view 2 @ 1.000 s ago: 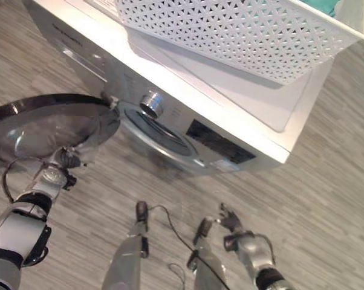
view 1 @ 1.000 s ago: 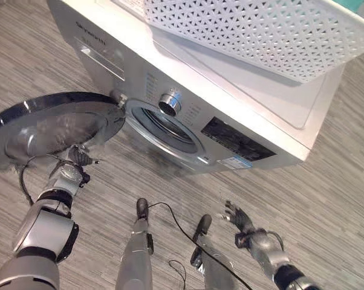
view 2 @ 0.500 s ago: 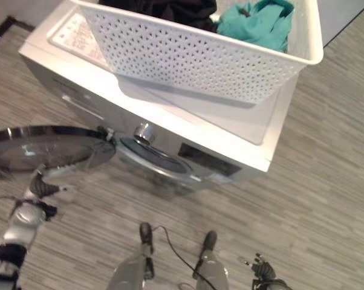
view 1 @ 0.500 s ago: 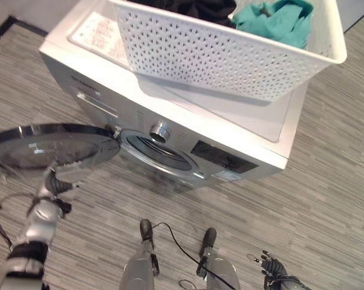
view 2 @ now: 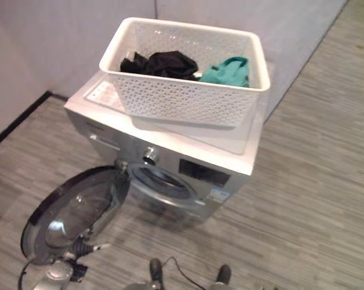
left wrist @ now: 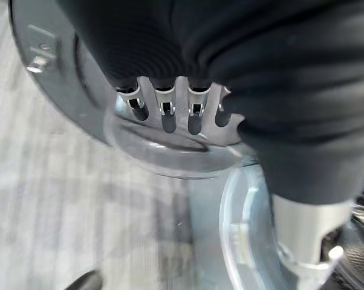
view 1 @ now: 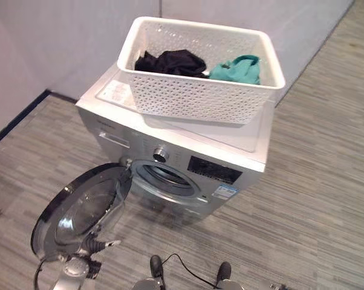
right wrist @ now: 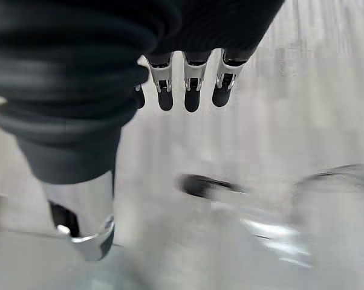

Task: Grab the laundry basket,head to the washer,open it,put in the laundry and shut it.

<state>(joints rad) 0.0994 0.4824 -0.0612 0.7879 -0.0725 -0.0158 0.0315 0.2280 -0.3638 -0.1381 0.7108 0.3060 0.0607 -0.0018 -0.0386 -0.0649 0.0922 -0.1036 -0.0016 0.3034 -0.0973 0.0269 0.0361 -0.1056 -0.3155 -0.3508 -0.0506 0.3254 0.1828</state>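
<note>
A white perforated laundry basket (view 1: 200, 99) stands on top of the silver washer (view 1: 212, 172). Inside it lie black clothes (view 1: 170, 62) and a teal garment (view 1: 236, 69). The washer's round glass door (view 1: 85, 208) hangs wide open to the left, leaving the drum opening (view 1: 167, 177) bare. My left hand (view 1: 79, 266) is at the door's lower edge with relaxed fingers (left wrist: 164, 103) against the door's rim (left wrist: 170, 151). My right hand (right wrist: 191, 90) hangs over the floor, fingers loose and holding nothing.
Grey walls stand close behind the washer, with a dark skirting line (view 1: 19, 118) at the left. Striped grey floor (view 1: 315, 181) stretches to the right and in front. A dial (view 1: 160, 154) and a detergent drawer (view 1: 112, 138) sit on the washer's front.
The camera has lifted, so the whole washer and the basket's contents now show. My left hand has stayed by the door's edge. My right hand has moved out of the eye views.
</note>
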